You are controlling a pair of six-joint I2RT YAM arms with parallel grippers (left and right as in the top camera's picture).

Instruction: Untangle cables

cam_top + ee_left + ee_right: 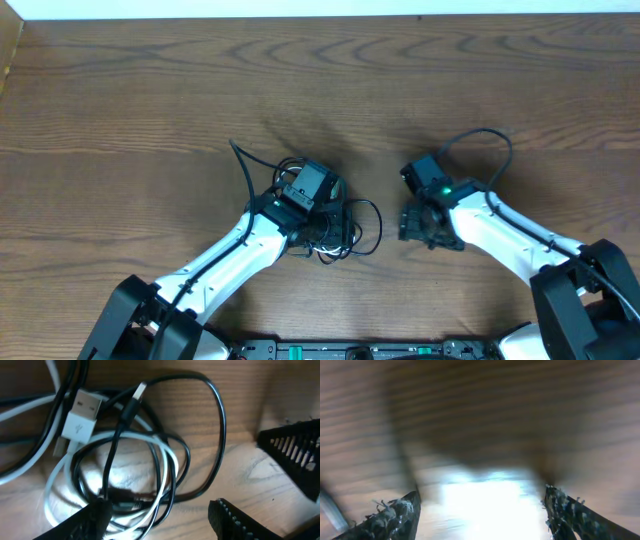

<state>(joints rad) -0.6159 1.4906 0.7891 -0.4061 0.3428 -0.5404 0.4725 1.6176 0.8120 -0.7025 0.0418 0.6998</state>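
A tangle of thin black cables [345, 228] and one white cable lies near the table's front middle. In the left wrist view the white cable [60, 467] coils with black loops [220, 425] through it, and a white USB plug [80, 417] lies on top. My left gripper [160, 520] is open low over the tangle, its left finger above the coil. My right gripper [415, 225] is open and empty just right of the tangle; in the right wrist view [480, 515] only blurred bare table lies between its fingers.
The wooden table [320, 90] stretches back to a white wall edge. A thick black arm cable [490, 145] loops behind my right wrist. My right gripper's finger [295, 450] shows at the right edge of the left wrist view.
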